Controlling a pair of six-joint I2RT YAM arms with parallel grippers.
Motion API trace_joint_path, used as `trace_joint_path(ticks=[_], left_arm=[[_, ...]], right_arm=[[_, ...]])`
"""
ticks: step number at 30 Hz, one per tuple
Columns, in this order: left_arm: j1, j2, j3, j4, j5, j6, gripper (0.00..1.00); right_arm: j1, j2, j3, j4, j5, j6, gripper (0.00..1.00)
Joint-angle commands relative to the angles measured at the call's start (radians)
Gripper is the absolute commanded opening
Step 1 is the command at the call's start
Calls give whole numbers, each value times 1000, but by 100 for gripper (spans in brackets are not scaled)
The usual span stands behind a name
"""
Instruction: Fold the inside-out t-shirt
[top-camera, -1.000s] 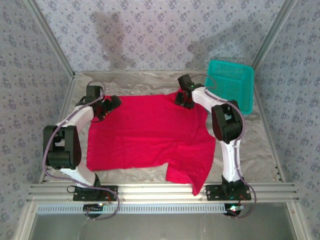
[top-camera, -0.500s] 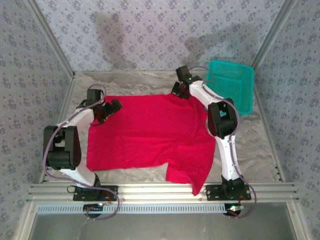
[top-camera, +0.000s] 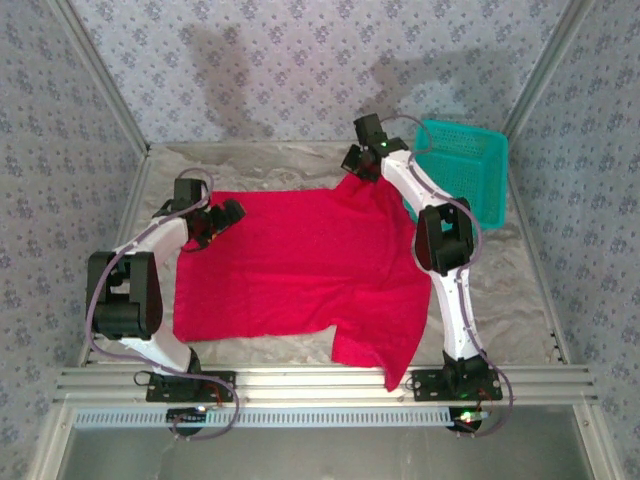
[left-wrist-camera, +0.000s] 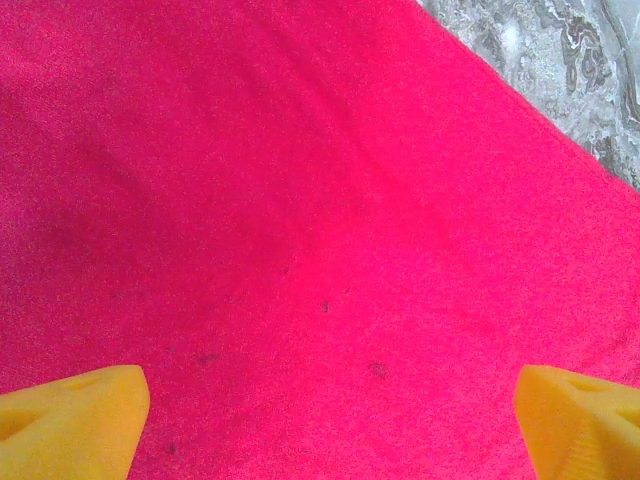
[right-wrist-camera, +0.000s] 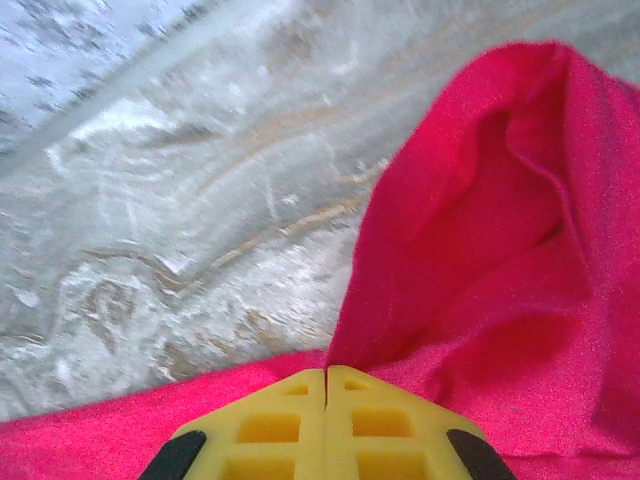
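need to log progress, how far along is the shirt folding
Done: the t-shirt lies spread across the table, no fold in it yet. In hand: the right gripper, jaws shut, pinches the far right corner and holds it raised; the left gripper hangs over the far left corner, jaws open. Left: all the folds.

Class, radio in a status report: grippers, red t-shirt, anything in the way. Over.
Status: left gripper open above t-shirt, far-left corner; right gripper shut on its far-right edge, cloth tented; teal basket close by, not on cloth.
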Motion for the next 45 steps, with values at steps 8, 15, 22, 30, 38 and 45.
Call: trace_joint_path(ticks=[8, 15, 22, 30, 38, 45], left_arm=[[-15, -18, -59, 72, 32, -55, 92], [-28, -96, -44, 13, 11, -47, 92], [-37, -38, 49, 17, 33, -63, 93], [-32, 216, 266, 0, 56, -78, 93], [73, 412, 366, 8, 72, -133, 93], [200, 566, 516, -60, 53, -139, 91]], right_arm=[[-26, 276, 403, 243, -153, 106, 28], [-34, 155, 285, 81, -264, 78, 46], [-10, -155, -186, 55, -119, -77, 47], [-16, -126, -294, 80, -138, -76, 47], [-18, 56, -148, 61, -73, -73, 47], [-40, 189, 13, 7, 6, -68, 48]])
